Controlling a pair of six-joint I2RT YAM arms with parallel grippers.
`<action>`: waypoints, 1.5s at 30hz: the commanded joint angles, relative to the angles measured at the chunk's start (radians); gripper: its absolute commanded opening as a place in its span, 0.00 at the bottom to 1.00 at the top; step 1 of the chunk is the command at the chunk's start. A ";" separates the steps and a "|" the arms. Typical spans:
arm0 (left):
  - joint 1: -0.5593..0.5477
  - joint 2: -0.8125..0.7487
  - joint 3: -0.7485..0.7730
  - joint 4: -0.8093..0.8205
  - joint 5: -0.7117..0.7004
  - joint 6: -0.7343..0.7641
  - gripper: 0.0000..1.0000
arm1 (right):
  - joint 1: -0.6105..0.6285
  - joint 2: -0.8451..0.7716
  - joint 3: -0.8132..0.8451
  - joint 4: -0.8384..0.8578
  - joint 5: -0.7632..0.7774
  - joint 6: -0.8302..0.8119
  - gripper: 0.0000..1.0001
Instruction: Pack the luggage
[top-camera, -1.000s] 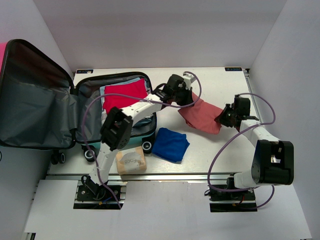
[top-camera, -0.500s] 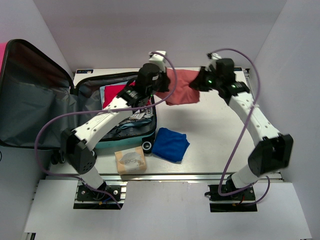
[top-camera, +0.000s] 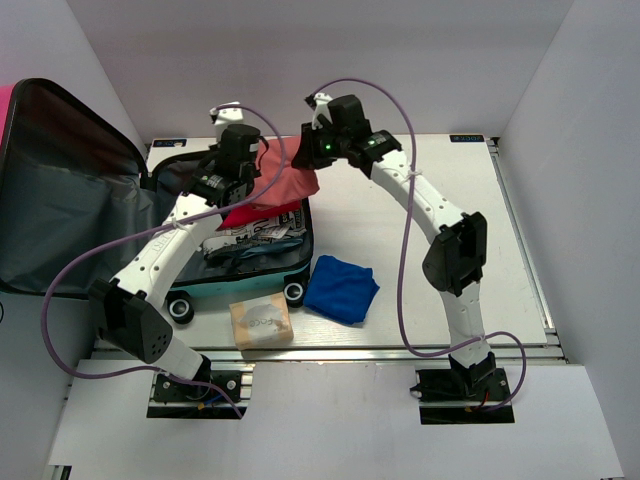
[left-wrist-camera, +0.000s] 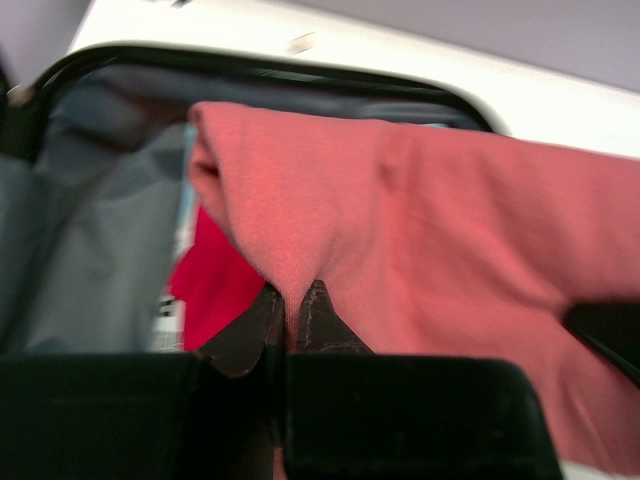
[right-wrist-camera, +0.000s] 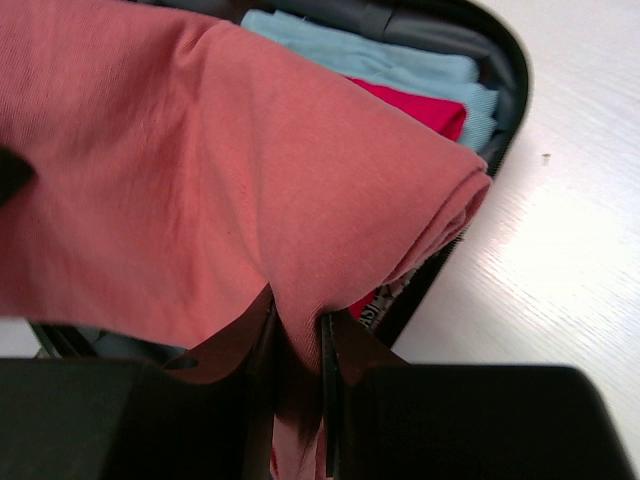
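While the luggage lies open at the left side of the tabletop, its dark-lined lid standing up against the left wall, both arms reach over its base with one coral cloth stretched between them. The left hand is pressed together on a fold of the cloth's edge, the fabric rising in a small peak between the fingertips. The right hand pinches the opposite edge in the same way, a pleat of cloth hanging down between its fingers. In the overhead view the cloth hangs above the far right corner of the luggage base, held up off the things below; part of it reaches past the black rim toward the tabletop.

Inside the base lies a red garment, and beside it, toward the far wall, a pale blue garment. A printed cloth shows nearer the front wall. On the tabletop just to the right of the luggage's front wheel lies a folded blue cloth. A tan packet sits in front of the luggage, near the tabletop's near edge.
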 joint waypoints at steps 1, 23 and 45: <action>0.087 -0.035 -0.036 0.002 -0.013 -0.013 0.00 | 0.025 0.038 0.049 0.063 -0.032 -0.003 0.00; 0.325 0.097 -0.161 0.143 0.217 -0.016 0.00 | 0.041 0.234 0.090 0.178 0.054 0.016 0.00; 0.374 0.114 0.031 -0.063 0.240 -0.064 0.98 | 0.033 0.050 -0.023 0.194 0.078 -0.036 0.89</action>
